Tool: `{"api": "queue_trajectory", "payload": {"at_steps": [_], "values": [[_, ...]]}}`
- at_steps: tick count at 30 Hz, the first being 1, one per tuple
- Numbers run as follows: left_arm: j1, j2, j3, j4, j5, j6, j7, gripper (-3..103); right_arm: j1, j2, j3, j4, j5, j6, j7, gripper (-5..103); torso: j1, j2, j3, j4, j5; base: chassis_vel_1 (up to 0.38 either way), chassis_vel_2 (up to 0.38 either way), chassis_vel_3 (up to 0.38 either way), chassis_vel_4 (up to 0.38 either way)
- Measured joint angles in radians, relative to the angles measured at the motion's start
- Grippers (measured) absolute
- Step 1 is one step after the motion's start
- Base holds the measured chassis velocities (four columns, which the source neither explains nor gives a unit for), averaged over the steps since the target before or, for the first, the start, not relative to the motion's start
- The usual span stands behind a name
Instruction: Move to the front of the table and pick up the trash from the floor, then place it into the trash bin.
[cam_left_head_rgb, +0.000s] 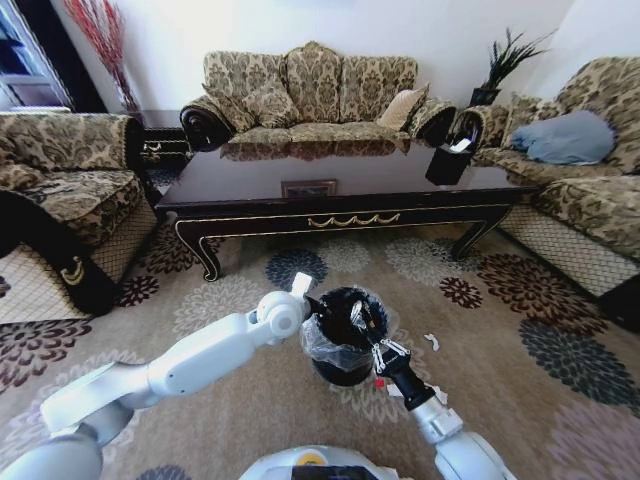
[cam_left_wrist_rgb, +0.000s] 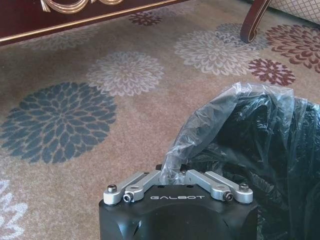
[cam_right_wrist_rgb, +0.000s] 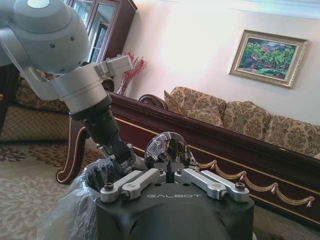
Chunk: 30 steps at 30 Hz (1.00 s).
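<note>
The shiny wrapper (cam_right_wrist_rgb: 167, 150) is sitting pinched between the right gripper (cam_right_wrist_rgb: 170, 172)'s closed fingers, poised right over the trash bin (cam_left_head_rgb: 340, 345), which is standing on the carpet (cam_left_head_rgb: 520, 330) in front of the table (cam_left_head_rgb: 340, 185). The left gripper (cam_left_wrist_rgb: 172, 175) is clamping a fold of the clear bag (cam_left_wrist_rgb: 220, 115) at the bin's rim, keeping the mouth open. To do this well, I'd say the right arm should be letting go only once the wrapper is hanging well inside the liner, while the left is keeping the bag taut. Another white scrap (cam_left_head_rgb: 431, 342) is lying on the carpet just beyond the bin, with a red-tipped piece (cam_left_head_rgb: 379, 382) near the right wrist; the head view is giving me those, whereas the right wrist view is revealing the wrapper's mirrored face and the left arm's grip.
</note>
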Motion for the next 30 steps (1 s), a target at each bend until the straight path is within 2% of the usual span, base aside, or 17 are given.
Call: {"api": "queue_trajectory", "payload": {"at_steps": [1,2,3,5,8,10,11,14,17,20,23,26,27,30], "values": [[0.0,-0.001,0.002,0.0,0.0,0.0,0.0,3,-0.001,-0.001,0.003,-0.001,0.0,0.0,0.0,-1,0.0,0.0,0.0,0.0,0.0,0.0,0.0,0.0,0.0],[0.0,-0.001,0.003,0.0,0.001,0.0,0.0,3,-0.002,-0.001,0.004,-0.001,0.0,0.0,-0.001,4,0.0,0.0,0.0,0.0,-0.0001,0.0,0.0,0.0,0.0],[0.0,-0.001,0.003,0.0,0.001,0.0,0.0,3,-0.002,-0.001,0.004,-0.001,0.0,0.0,-0.001,4,0.0,0.0,0.0,0.0,-0.0001,0.0,0.0,0.0,0.0],[0.004,-0.001,0.003,0.0,0.003,0.0,0.0,3,-0.009,0.0,0.004,-0.001,0.0,0.0,-0.004,15,0.0,0.0,0.0,0.0,0.0,0.0,0.0,0.0,0.0],[0.006,-0.001,0.003,0.0,0.007,0.0,0.001,3,-0.014,0.005,0.004,-0.001,0.0,0.0,-0.004,20,0.0,0.0,0.0,-0.0001,-0.0002,0.0,0.0,0.0,0.0],[0.006,0.001,0.0,-0.001,0.012,0.0,0.002,3,-0.017,0.013,0.003,-0.002,-0.004,0.0,-0.004,31,0.0,0.0,0.0,0.0,-0.0001,0.0,0.0,0.0,0.0],[0.006,0.001,0.0,-0.001,0.012,0.0,0.002,3,-0.017,0.013,0.003,-0.002,-0.004,0.0,-0.004,31,0.0,0.0,0.0,0.0,-0.0001,0.0,0.0,0.0,0.0],[0.007,0.003,-0.007,-0.002,0.013,0.0,0.003,3,-0.026,0.025,0.004,0.002,-0.008,0.0,-0.002,47,0.0,0.0,0.0,-0.0002,-0.0002,0.0,0.0,0.0,0.0],[0.01,0.007,-0.009,-0.005,0.014,0.0,0.003,3,-0.029,0.027,0.004,0.006,-0.008,-0.001,-0.001,52,0.0,0.0,0.0,-0.0002,-0.0002,0.0,0.0,0.0,0.0],[0.019,0.008,-0.026,-0.004,0.016,0.0,0.005,3,-0.031,0.03,0.009,0.01,-0.009,-0.001,0.002,69,0.0,0.0,0.0,0.0,-0.0001,0.0,0.0,0.0,0.0],[0.02,0.009,-0.037,-0.001,0.016,0.0,0.005,3,-0.034,0.035,0.014,0.018,-0.008,-0.005,0.006,74,0.0,0.0,0.0,0.0,-0.0003,0.0,0.0,0.0,0.0],[0.019,0.015,-0.048,0.003,0.015,0.0,0.006,3,-0.039,0.048,0.018,0.032,-0.003,-0.012,0.011,90,0.0,0.0,0.0,-0.0001,-0.0002,0.0,0.0,0.0,0.0],[0.019,0.015,-0.048,0.003,0.015,0.0,0.006,3,-0.039,0.048,0.018,0.032,-0.003,-0.012,0.011,90,0.0,0.0,0.0,-0.0001,-0.0002,0.0,0.0,0.0,0.0],[0.027,0.022,-0.058,0.004,0.015,0.0,0.008,3,-0.032,0.051,0.031,0.031,0.015,-0.02,0.012,100,0.0,0.0,0.0,-0.0003,-0.0002,0.0,0.0,0.0,0.0]]}}
